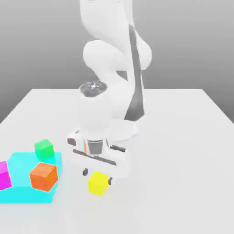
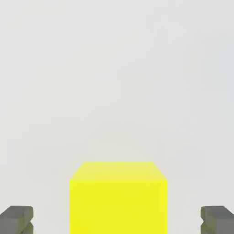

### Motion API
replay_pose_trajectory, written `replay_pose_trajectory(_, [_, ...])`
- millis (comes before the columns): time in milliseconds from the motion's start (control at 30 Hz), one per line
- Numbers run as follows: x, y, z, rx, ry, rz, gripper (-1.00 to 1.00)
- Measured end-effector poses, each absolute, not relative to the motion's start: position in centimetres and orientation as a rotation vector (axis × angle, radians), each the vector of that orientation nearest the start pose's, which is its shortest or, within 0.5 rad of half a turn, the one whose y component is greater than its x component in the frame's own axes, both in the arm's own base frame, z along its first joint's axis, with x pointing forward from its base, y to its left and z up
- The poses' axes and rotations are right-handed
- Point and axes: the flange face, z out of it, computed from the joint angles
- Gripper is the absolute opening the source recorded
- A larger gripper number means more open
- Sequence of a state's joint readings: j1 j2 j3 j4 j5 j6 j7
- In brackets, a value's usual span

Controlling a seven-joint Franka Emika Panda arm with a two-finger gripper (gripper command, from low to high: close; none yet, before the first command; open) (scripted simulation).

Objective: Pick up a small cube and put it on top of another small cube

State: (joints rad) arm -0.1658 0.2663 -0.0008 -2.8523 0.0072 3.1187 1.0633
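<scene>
Pre-grasp step: gripper (image 1: 97, 176) fingers spread apart straddling the small yellow cube (image 2: 118, 197), not clamped; next, lower and close on it.

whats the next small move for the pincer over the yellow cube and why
Probably lower a little further, then close. The pincer is open, with one finger on each side of the yellow cube and clear gaps between, so it looks lined up but does not grip the cube yet.

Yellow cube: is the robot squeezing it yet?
No, the fingers stand wide apart on either side of the yellow cube, with clear gaps between.
</scene>
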Motion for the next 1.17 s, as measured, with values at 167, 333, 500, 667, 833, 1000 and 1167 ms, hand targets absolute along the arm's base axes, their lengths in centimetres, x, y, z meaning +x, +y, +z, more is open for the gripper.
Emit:
replay_pose_trajectory(167, [33.7,-5.7,12.7,-2.559,1.821,-0.001,-1.00])
replay_pose_trajectory(333, [33.9,-5.8,14.7,-2.559,1.821,-0.001,-1.00])
replay_pose_trajectory(500, [33.7,-6.2,18.9,-2.546,1.841,-0.002,-1.00])
replay_pose_trajectory(667, [32.3,-13.9,23.9,-2.295,2.152,-0.006,-1.00])
replay_pose_trajectory(833, [27.7,-21.7,29.2,-1.956,2.459,-0.003,-1.00])
replay_pose_trajectory(1000, [26.0,-23.7,26.8,-1.848,2.536,0.001,-1.00])
replay_pose_trajectory(1167, [25.8,-23.7,24.8,-1.845,2.540,0.000,1.00])
